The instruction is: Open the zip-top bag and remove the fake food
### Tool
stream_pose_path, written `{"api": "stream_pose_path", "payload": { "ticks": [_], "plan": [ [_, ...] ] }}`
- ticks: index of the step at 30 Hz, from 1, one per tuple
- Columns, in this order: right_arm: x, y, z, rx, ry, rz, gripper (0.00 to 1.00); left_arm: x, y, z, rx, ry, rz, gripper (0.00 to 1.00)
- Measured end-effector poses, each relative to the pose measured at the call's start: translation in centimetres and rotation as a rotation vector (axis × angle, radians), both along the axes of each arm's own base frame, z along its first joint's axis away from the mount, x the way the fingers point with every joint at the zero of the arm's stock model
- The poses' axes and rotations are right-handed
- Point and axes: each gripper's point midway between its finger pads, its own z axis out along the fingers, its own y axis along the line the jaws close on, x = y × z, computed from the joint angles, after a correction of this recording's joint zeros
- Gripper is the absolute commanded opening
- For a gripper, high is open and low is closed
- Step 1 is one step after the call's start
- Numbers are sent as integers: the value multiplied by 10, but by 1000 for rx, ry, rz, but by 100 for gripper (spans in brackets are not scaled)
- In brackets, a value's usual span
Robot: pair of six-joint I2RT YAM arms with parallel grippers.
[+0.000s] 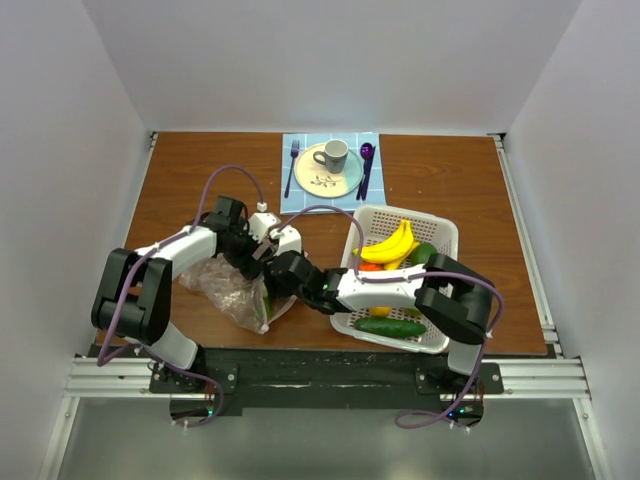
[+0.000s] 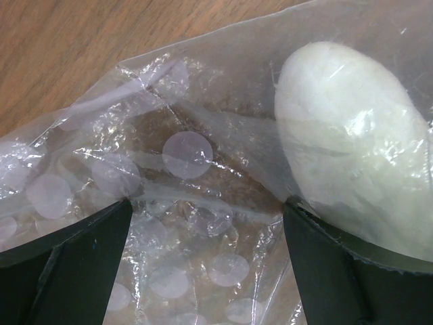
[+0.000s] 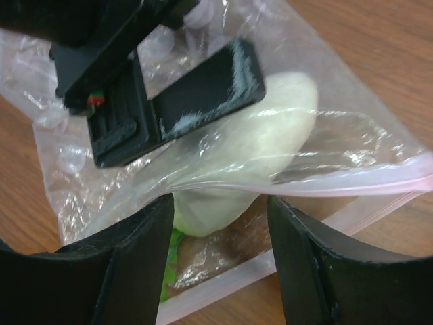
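Wide-open left gripper [image 2: 206,217] pins the zip-top bag [image 1: 235,290] to the table [image 1: 190,190] beside the basket [image 1: 445,228] so the right gripper [image 3: 220,206], jaws apart at its mouth, can reach the pale fake food [image 3: 277,128].

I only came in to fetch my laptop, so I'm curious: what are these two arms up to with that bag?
Both arms are working on a clear zip-top bag. The left gripper is wide open and rests on the bag beside a pale whitish food piece that is inside it. The right gripper, jaws apart, sits at the bag's mouth by the pink zip strip. A banana and a cucumber lie in the white basket.
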Motion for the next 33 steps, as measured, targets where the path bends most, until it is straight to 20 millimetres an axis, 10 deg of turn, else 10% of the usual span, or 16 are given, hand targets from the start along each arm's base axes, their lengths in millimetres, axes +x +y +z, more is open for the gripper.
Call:
{"api": "stream_pose_path", "payload": {
  "ticks": [10, 22, 33],
  "plan": [
    [18, 4, -9, -67, -17, -55, 70, -16, -2, 1, 5, 46, -31, 100],
    [4, -27, -28, -144, 24, -78, 24, -12, 7, -1, 59, 24, -6, 99],
    [-20, -40, 88, 13, -3, -3, 19, 31, 51, -1, 54, 8, 217, 100]
  ]
}}
